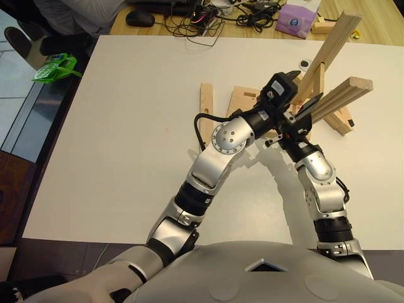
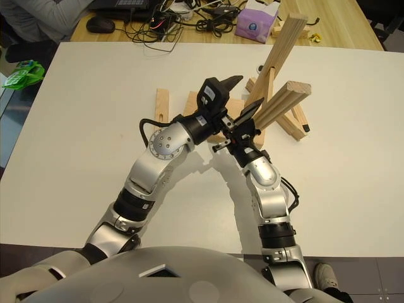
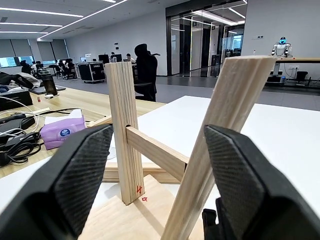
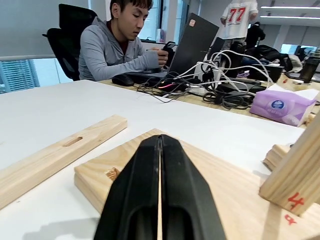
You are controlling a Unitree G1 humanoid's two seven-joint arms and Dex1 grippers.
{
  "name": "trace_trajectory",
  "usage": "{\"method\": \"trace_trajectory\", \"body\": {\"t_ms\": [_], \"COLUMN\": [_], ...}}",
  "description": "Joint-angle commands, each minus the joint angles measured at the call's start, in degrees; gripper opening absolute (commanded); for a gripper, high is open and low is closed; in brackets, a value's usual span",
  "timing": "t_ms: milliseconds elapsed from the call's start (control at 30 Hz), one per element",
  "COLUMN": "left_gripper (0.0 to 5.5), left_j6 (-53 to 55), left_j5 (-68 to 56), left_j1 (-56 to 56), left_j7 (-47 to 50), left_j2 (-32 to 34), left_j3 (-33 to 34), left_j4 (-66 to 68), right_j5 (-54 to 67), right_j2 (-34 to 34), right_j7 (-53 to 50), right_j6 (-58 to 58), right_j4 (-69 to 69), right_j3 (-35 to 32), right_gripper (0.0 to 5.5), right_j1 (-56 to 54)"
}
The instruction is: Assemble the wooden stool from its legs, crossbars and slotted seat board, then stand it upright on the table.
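The slotted seat board [image 1: 242, 100] lies flat at the table's centre. From it rise two wooden legs [image 1: 336, 39] [image 1: 341, 93], both tilted and joined by a crossbar [image 3: 155, 152]. A loose slotted leg [image 1: 206, 104] lies beside the board. My left gripper [image 3: 160, 185] is open well above the board; the nearer tilted leg [image 3: 220, 135] stands beyond its fingertips without touching them. My right gripper [image 4: 160, 145] is shut and empty, held low over the board's near corner, close under the left one [image 1: 303, 90].
More wooden parts [image 1: 344, 120] lie past the legs on the right. A tissue box [image 1: 297, 17], cables [image 1: 208, 16] and a mouse [image 1: 139, 17] sit on the desk beyond the far edge. A green object [image 1: 53, 67] lies off the table's left side.
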Motion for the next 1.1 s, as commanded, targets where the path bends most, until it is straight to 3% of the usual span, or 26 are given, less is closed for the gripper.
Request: {"method": "trace_trajectory", "body": {"t_ms": [33, 167, 333, 533, 667, 767, 833, 900, 1000, 1100], "left_gripper": [3.38, 3.38, 3.38, 3.38, 3.38, 3.38, 3.38, 3.38, 3.38, 3.38], "left_j6": [0.5, -1.3, -2.6, -3.2, -3.4, -3.5, -3.6, -4.1, -5.0, -5.4], "left_j5": [-0.1, 0.3, 0.1, 0.3, 0.3, 0.6, 0.8, 0.9, 1.0, 1.0], "left_j1": [1.2, 0.8, 1.3, 1.5, 1.3, 1.1, 0.7, 0.2, -0.8, -0.4], "left_j7": [0.5, 2.1, 3.6, 4.8, 5.3, 5.8, 6.0, 6.4, 7.1, 7.8], "left_j2": [-2.8, -2.4, -1.3, -1.1, -1.2, -1.3, -1.3, -1.4, -1.8, -1.6], "left_j3": [-1.1, -0.4, 1.7, 3.3, 3.8, 4.0, 4.3, 4.8, 5.6, 6.4], "left_j4": [2.0, 3.1, 3.6, 4.1, 4.3, 5.3, 6.0, 6.6, 7.7, 7.7], "right_j5": [-3.4, -8.5, -14.8, -16.8, -14.9, -9.1, -5.6, -7.6, -13.7, -18.2], "right_j2": [-0.8, -4.5, -9.0, -8.3, -8.8, -13.4, -17.3, -24.2, -35.1, -41.7], "right_j7": [-0.9, -5.1, -18.2, -18.8, -8.8, 8.0, 16.1, 24.0, 35.2, 39.0], "right_j6": [-2.9, -5.9, -3.2, 1.4, 17.7, 36.7, 43.3, 38.9, 20.9, 9.2], "right_j4": [-0.3, 1.7, 6.1, 6.9, 3.6, -0.6, -4.5, -6.4, -4.3, 0.2], "right_j3": [0.4, -3.2, -14.7, -12.7, -7.7, -1.3, 1.8, 7.7, 15.6, 17.7], "right_gripper": [0.03, 0.03, 0.03, 0.03, 0.03, 0.03, 0.03, 0.03, 0.03, 0.03], "right_j1": [-2.3, -0.3, 2.1, -0.6, -2.2, -0.5, 0.0, 0.3, -1.1, -4.5]}}
